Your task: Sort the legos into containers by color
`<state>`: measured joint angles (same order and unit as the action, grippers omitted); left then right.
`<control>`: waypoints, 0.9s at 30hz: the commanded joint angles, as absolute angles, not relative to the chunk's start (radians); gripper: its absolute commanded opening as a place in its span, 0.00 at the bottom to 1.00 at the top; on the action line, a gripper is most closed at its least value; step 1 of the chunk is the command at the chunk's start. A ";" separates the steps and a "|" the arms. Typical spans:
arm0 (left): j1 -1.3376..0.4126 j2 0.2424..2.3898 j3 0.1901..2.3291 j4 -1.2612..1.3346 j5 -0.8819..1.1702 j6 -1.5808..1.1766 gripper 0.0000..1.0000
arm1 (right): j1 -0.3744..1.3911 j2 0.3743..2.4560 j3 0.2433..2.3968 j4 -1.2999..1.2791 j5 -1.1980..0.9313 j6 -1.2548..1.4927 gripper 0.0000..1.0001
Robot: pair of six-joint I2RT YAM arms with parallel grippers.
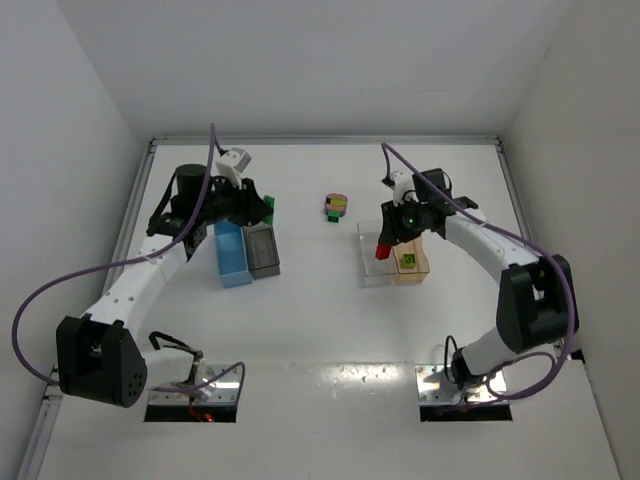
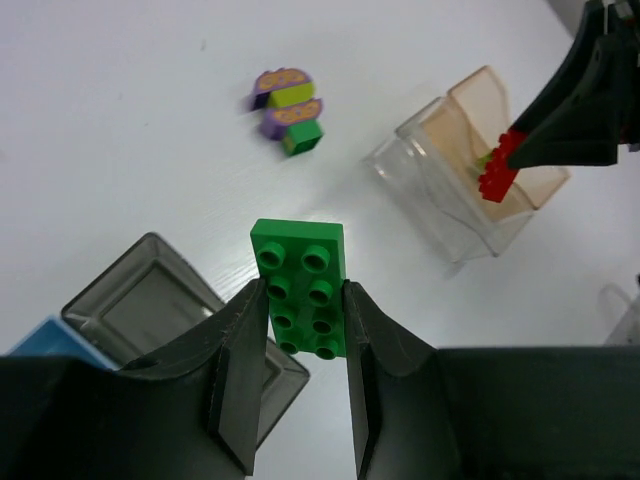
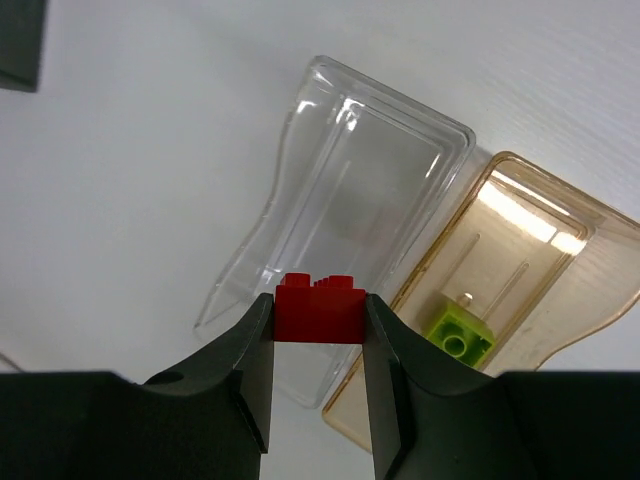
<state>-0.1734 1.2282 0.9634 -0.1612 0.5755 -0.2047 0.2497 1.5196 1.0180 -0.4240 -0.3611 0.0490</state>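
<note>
Two half-hidden between fingers [image 2: 238,375]: green brick [image 2: 298,272], red brick [image 3: 319,312].

overhead looks down; close wrist views share clear bin [image 3: 372,190]

Red brick [image 3: 320,312]: in right gripper [image 3: 318,300], over clear bin [image 3: 370,190].
Green brick [image 2: 300,255]: in left gripper [image 2: 305,300], near grey bin [image 2: 150,290].
Yellow-green brick [image 3: 460,333]: inside tan bin [image 3: 525,255].
Purple-and-green cluster [image 2: 288,108]: on bench [image 1: 320,320].
Blue bin [image 1: 232,262]: beside grey bin.

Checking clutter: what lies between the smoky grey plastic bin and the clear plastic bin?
Top view: only bare white table; the purple-and-green plastic brick cluster sits farther back.
</note>
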 commanded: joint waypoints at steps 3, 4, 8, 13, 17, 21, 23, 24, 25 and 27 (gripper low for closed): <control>-0.161 1.195 0.980 -0.236 0.420 -0.144 0.00 | 0.282 1.608 1.080 -0.408 -0.253 0.043 0.13; -0.161 1.195 0.980 -0.245 0.407 -0.144 0.00 | 0.282 1.617 1.080 -0.408 -0.241 0.032 0.17; -0.161 1.209 0.971 -0.258 0.382 -0.135 0.00 | 0.301 1.640 1.089 -0.408 -0.241 0.032 0.38; -0.161 1.241 0.950 -0.268 0.350 -0.135 0.00 | 0.321 1.629 1.107 -0.399 -0.258 0.054 0.57; -0.161 1.267 0.939 -0.268 0.325 -0.158 0.00 | 0.330 1.595 1.132 -0.399 -0.287 0.087 0.63; -0.161 1.305 0.920 -0.268 0.315 -0.205 0.00 | 0.330 1.557 1.172 -0.419 -0.331 0.112 0.64; -0.161 1.315 0.910 -0.268 0.305 -0.233 0.00 | 0.330 1.548 1.184 -0.428 -0.331 0.112 0.64; -0.161 1.315 0.910 -0.256 0.316 -0.233 0.00 | 0.330 1.548 1.196 -0.428 -0.331 0.112 0.64; -0.161 1.325 0.899 -0.256 0.316 -0.245 0.00 | 0.330 1.548 1.206 -0.439 -0.331 0.112 0.64; -0.161 1.325 0.885 -0.235 0.327 -0.268 0.00 | 0.330 1.548 1.206 -0.439 -0.331 0.112 0.64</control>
